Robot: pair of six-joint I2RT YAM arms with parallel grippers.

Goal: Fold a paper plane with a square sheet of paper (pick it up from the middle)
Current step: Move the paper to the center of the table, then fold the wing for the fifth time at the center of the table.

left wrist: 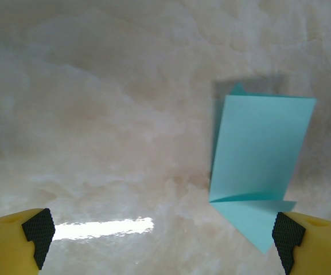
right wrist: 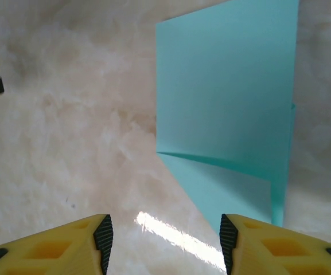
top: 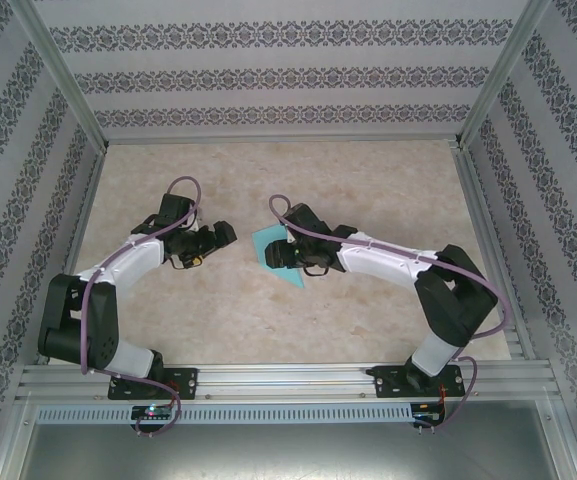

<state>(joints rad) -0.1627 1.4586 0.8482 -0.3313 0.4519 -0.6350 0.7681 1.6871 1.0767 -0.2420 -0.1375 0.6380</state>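
The left gripper (left wrist: 162, 238) is seen spread wide, with nothing held between its pads. The right gripper (right wrist: 165, 232) is seen partly spread, its jaws apart and empty. Just ahead of it, the square sheet of paper (right wrist: 228, 103) is found on the marbled table (top: 368, 190), folded, one flap raised along a crease, between the two grippers near the table's middle

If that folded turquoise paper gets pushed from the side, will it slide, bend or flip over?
The turquoise paper looks thin, so it would probably buckle rather than move stiffly. One flap seems to stand up off the table, hinged at a crease, so a push likely swings it over. The glossy tabletop suggests it slides easily.
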